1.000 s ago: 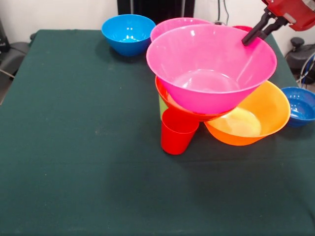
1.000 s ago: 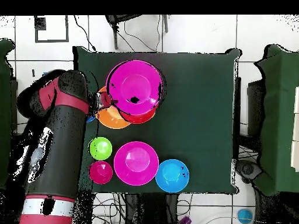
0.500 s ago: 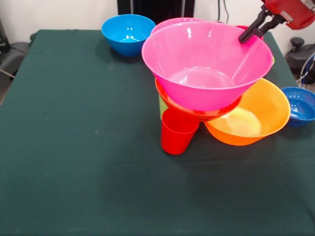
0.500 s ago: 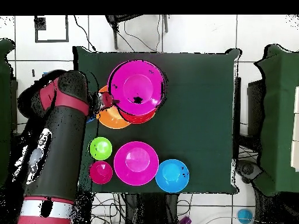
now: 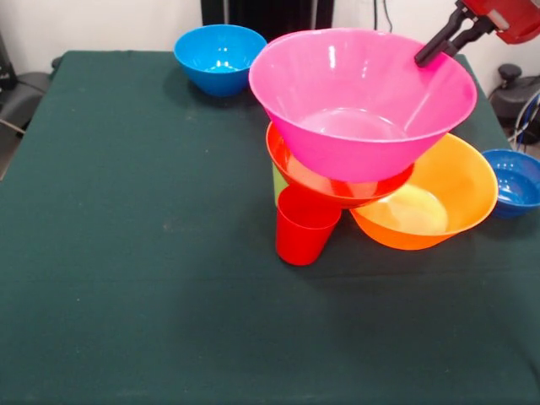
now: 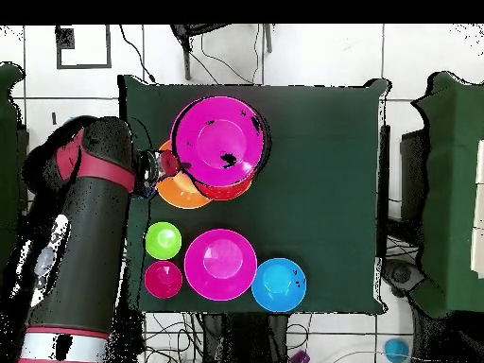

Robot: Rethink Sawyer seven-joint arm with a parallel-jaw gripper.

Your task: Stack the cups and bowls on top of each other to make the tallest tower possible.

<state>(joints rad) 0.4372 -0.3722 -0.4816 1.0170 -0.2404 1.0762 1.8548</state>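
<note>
1. Gripper [image 5: 429,52]: beside the pile, near the table's [image 5: 126,253] side edge, pinching the rim of one big pink bowl [image 5: 363,101] as far as I can judge; the arm enters from above
2. That big pink bowl: held level over the pile, its base down inside the red-orange bowl [image 5: 295,173]; I cannot tell whether the two touch or stand just apart
3. Red-orange bowl: sits tilted, one side on the rim of the big orange bowl [image 5: 460,186], the other over the cups
4. Big orange bowl: on the cloth toward one side edge, serving as the base
5. Red cup [image 5: 304,228]: upright on the cloth, tucked against the pile; the lime green cup [image 5: 278,187] shows only as a sliver behind it
6. Unstacked, along the robot-side edge: second big pink bowl [image 6: 220,265], light blue bowl [image 5: 218,52], green bowl [image 6: 163,240], small magenta-red bowl [image 6: 163,280]
7. Unstacked, at the side edge just beside the orange bowl: dark blue bowl [image 5: 516,179]
8. Progress, my reckoning: early to middling; two bowls piled, a third in hand and not yet released, five bowls loose, neither cup clearly adding height
9. Caution: the pile leans on off-centre supports, so I would count it as shaky
</note>
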